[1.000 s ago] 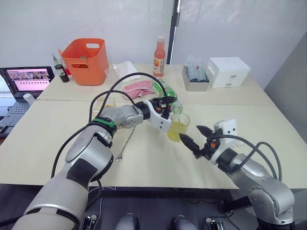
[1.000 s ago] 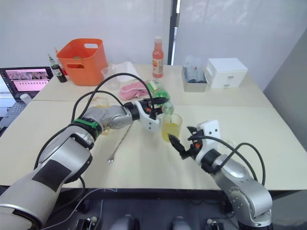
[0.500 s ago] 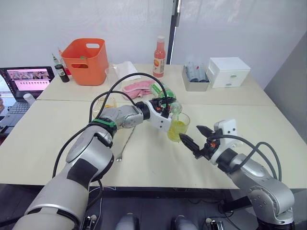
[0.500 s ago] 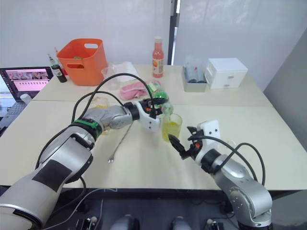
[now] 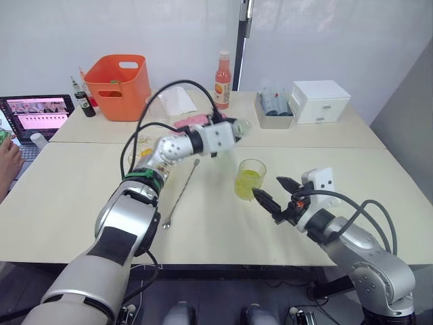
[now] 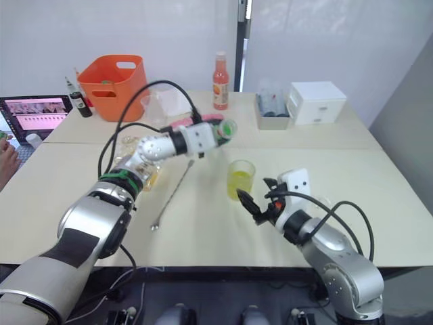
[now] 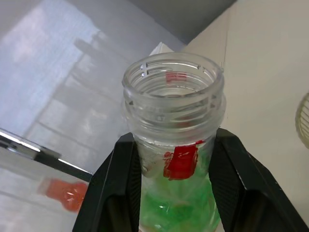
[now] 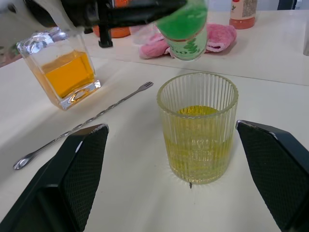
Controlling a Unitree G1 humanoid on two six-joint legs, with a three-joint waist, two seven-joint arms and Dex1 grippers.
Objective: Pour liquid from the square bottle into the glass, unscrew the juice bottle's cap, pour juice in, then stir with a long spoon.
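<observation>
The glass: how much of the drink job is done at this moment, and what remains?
Done: the glass holds yellow liquid, and the square bottle stands on the table. The juice bottle has no cap on its neck. In hand: the left gripper holds it lifted, away from the glass. The right gripper is open beside the glass. Left: stirring; the spoon lies flat on the table.

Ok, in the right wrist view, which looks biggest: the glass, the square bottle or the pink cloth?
1. The glass, nearest the camera, so that is unsure.
2. The square bottle.
3. The pink cloth, farthest and partly hidden.
</observation>
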